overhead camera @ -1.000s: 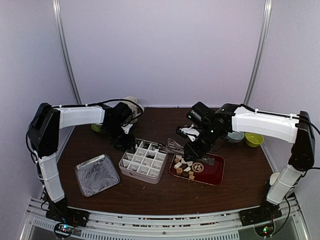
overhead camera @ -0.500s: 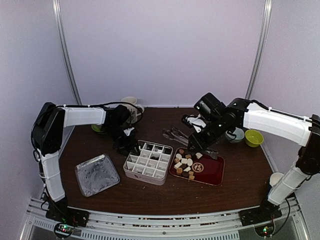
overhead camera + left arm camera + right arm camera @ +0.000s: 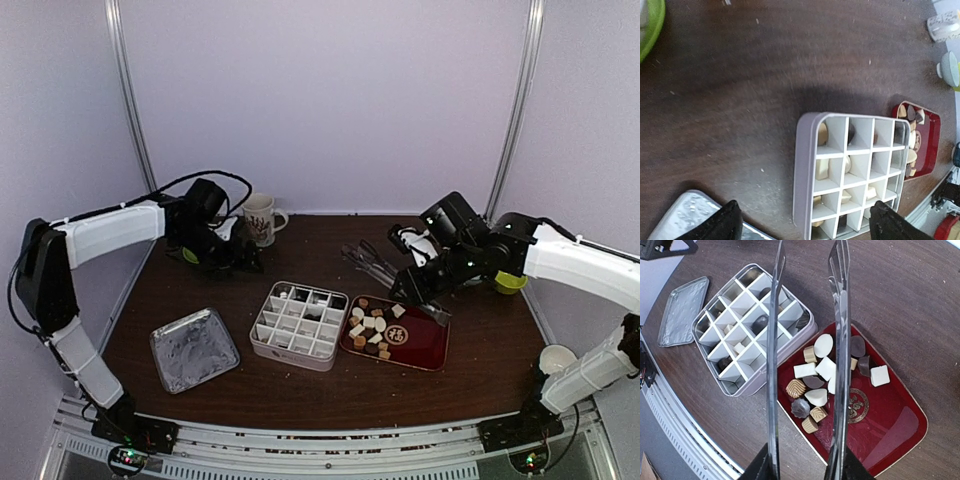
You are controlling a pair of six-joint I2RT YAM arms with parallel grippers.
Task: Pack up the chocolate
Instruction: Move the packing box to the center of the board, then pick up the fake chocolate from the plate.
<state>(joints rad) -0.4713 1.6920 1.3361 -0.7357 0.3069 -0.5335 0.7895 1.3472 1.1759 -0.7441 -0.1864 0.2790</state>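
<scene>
About a dozen chocolate pieces (image 3: 815,375) lie on the red tray (image 3: 900,425) just right of the divided box (image 3: 752,386); a few more sit in its cells. My right gripper (image 3: 802,467), right of the box, clamps the metal tongs (image 3: 839,340). My left gripper (image 3: 805,212), far-left of the box, gapes wide and empty.

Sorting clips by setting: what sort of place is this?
Likely a robot lab booth: pale walls around a dark table, white robot arms bolted at its near edge, chocolates staged on a red tray.
</scene>
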